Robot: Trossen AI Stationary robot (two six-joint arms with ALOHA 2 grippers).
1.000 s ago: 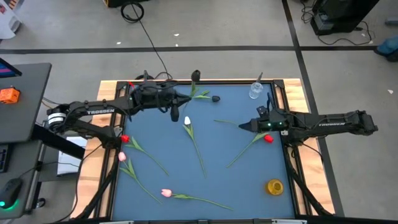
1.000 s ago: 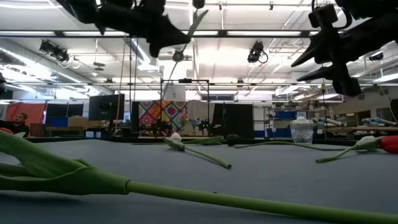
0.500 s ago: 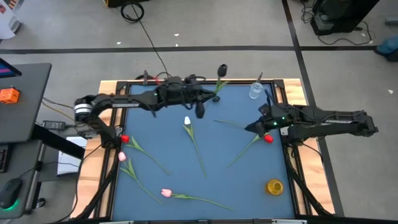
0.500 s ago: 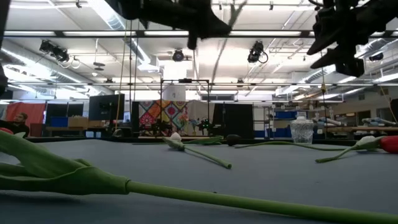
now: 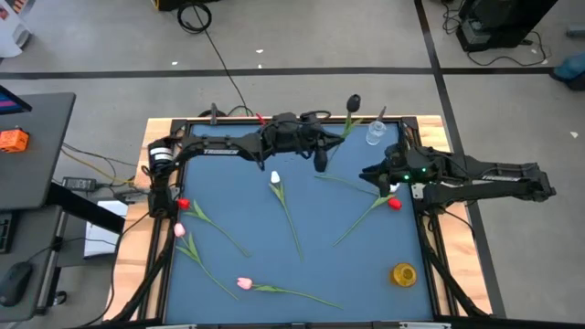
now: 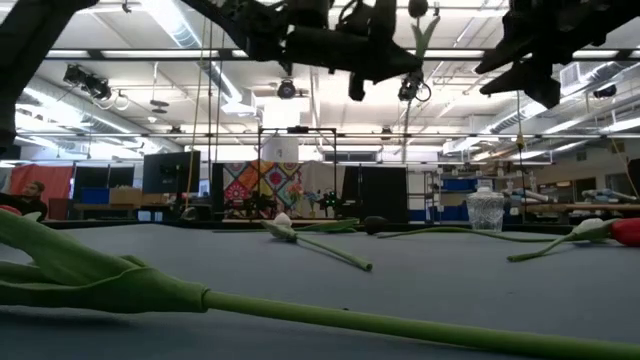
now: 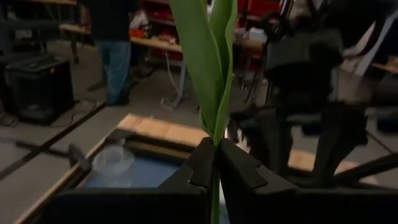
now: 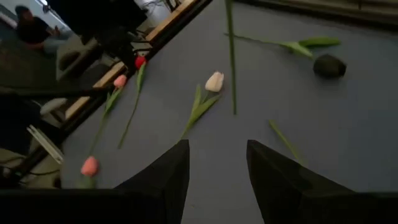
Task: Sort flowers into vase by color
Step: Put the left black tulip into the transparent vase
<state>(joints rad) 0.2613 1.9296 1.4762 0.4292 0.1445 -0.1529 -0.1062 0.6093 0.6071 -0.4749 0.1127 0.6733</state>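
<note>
My left gripper (image 5: pixel 321 161) is shut on a black tulip (image 5: pixel 353 100), held high over the table's far middle beside a clear glass vase (image 5: pixel 376 134). The tulip stands head up, and its stem (image 8: pixel 231 62) hangs below the fingers. My right gripper (image 5: pixel 367 173) is open and empty, above the table just right of the left gripper. On the blue table lie a white tulip (image 5: pixel 275 178), a red tulip (image 5: pixel 395 203) with its head at the right, a red (image 5: pixel 183 204) and a pink one (image 5: pixel 179 230) at the left, a pink one (image 5: pixel 243 283) near the front, and a second black tulip (image 8: pixel 328 65). My left gripper pinches the tulip's stem where the long green leaves start (image 7: pixel 215 134), between its two fingers (image 7: pixel 200 163). The fingers come level from the table's left and lie across the stem. The tulip is lifted clear, roughly upright, head and leaves above the fingers.
A yellow vase (image 5: pixel 403 273) stands at the table's front right. The table has a black frame as its rim (image 5: pixel 430 137). The two arms are close together at the far right of the table. A person (image 7: pixel 115 43) stands in the room beyond.
My left gripper has swept toward the table's right edge along the far side, carrying the black tulip upright and clear of the table to beside the clear vase. My right gripper has shifted a little toward the far edge.
</note>
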